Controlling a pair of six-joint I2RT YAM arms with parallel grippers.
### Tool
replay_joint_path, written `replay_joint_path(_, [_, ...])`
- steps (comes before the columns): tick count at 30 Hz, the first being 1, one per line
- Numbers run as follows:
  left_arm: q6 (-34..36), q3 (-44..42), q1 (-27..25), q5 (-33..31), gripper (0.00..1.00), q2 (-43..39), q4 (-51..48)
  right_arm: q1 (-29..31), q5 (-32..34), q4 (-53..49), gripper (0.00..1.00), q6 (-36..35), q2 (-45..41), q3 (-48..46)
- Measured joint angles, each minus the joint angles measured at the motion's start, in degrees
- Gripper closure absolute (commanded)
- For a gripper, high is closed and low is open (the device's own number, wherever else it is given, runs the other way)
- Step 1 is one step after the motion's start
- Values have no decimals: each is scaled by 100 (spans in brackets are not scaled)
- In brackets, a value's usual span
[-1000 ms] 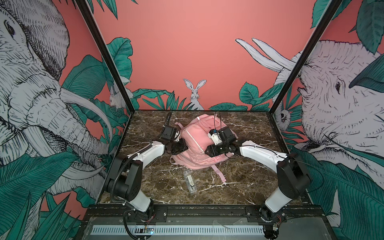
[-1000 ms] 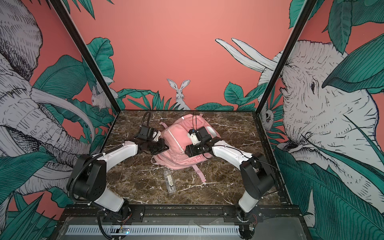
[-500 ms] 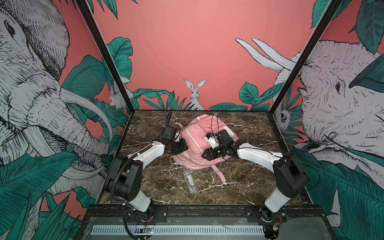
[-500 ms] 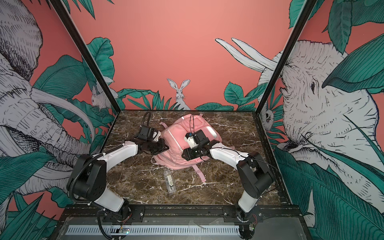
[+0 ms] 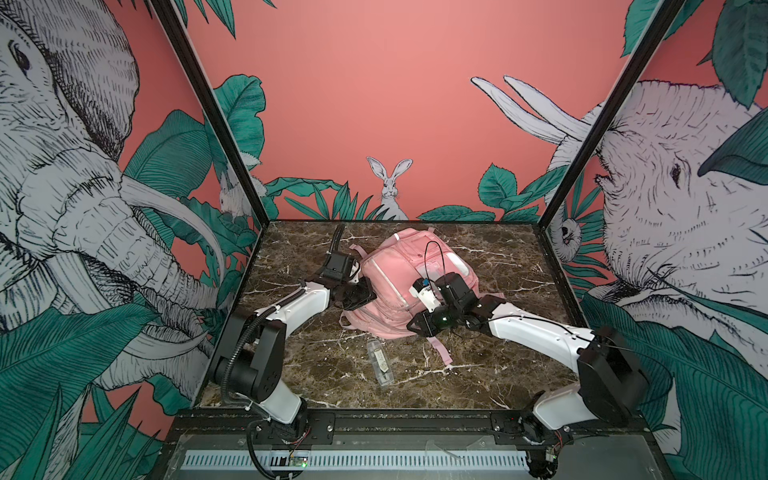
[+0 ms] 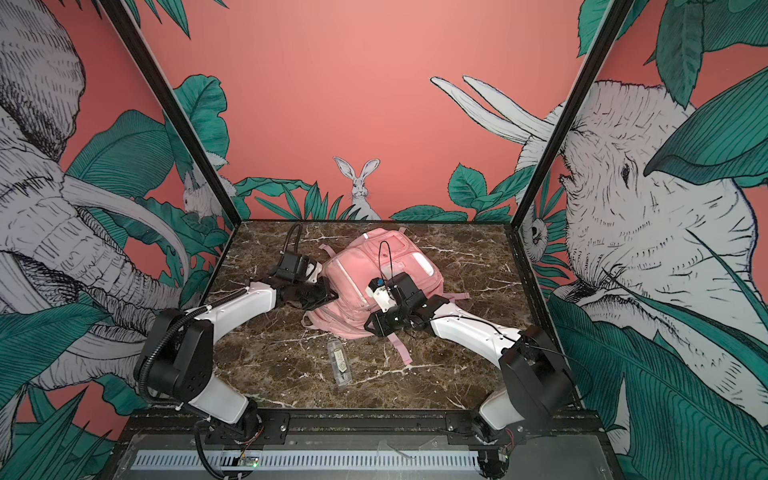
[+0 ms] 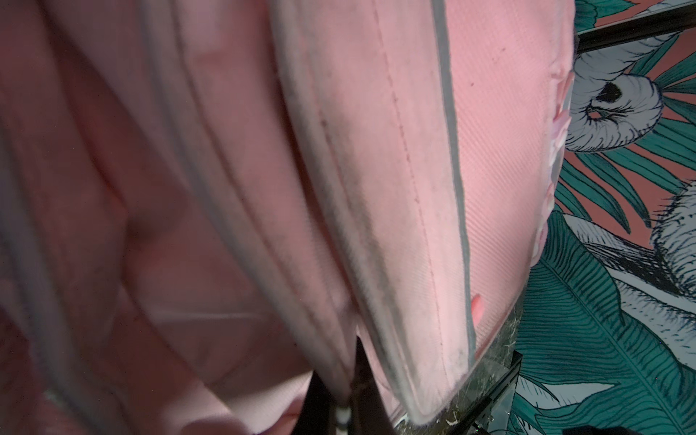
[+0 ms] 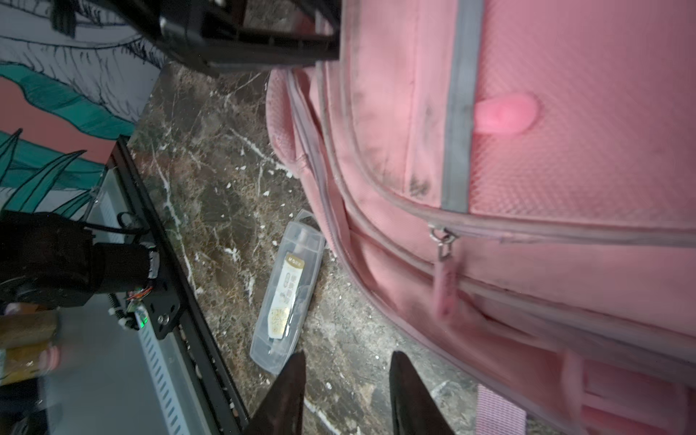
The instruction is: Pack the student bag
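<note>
On the marble worktop [image 5: 498, 365] lies the soft pink bag [image 5: 390, 274], near a clear plastic box [image 5: 380, 368]. The left end effector [image 7: 341, 376] pinches a cloth fold of it; the right end effector [image 8: 348, 361] stands half open.

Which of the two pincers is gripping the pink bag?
The left pincer, shut on a fold of the bag; the right pincer is open and holds nothing.
</note>
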Motion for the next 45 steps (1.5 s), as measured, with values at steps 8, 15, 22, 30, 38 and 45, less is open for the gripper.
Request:
replay_joint_path(8, [-4,0,-4,2,100,0,0,-7,861,-168,68,-105,380,581])
replay_joint_path(15, [-46,0,-94,-4,100,0,0,90,973,-122,71,-109,905,678])
replay_joint_path(22, [-109,-20,-118,-22,100,0,24,179,1132,-96,84,-107,984,678])
replay_joint_path(30, [-151,-35,-149,-44,100,0,52,330,1427,-144,93,-101,984,636])
replay_joint_path(38, [-256,-111,-181,-59,100,0,153,505,1661,-151,99,-4,977,638])
replay_joint_path(45, [-411,-136,-332,-140,100,0,236,855,1663,-184,100,240,1239,1086])
